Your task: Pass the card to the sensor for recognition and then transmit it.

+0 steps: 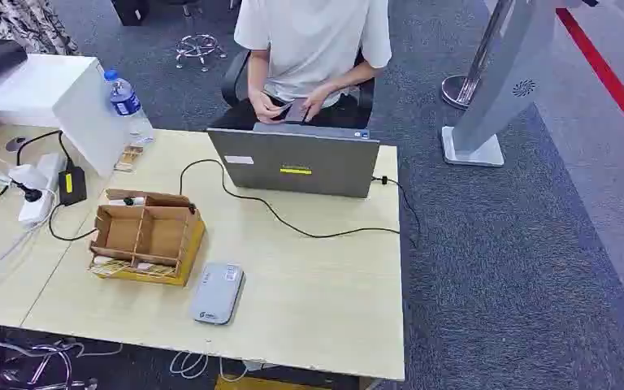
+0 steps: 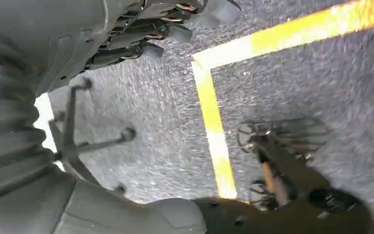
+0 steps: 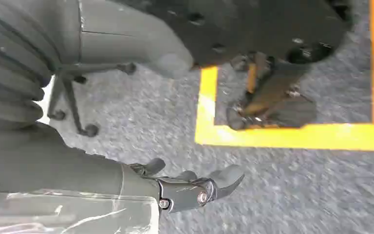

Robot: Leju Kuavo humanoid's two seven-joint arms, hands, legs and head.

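A grey flat card sensor [image 1: 217,293] lies near the table's front edge, right of a brown cardboard organiser box [image 1: 148,237]. Pale cards [image 1: 126,266] lie in the box's front compartment. My left hand [image 2: 131,29] hangs over the grey carpet with its fingers [image 2: 175,33] extended, apart from the thumb [image 2: 141,214], and it holds nothing. My right hand [image 3: 180,187] also hangs over the carpet, its fingers [image 3: 224,178] away from the thumb [image 3: 136,46], and holds nothing.
A person [image 1: 313,49] sits behind an open grey laptop [image 1: 296,162] at the table's far edge; a black cable [image 1: 309,231] crosses the table [image 1: 317,301]. A water bottle [image 1: 126,101], white box [image 1: 73,97] and power strip [image 1: 36,191] stand left. Yellow floor tape [image 2: 214,131] marks the carpet below.
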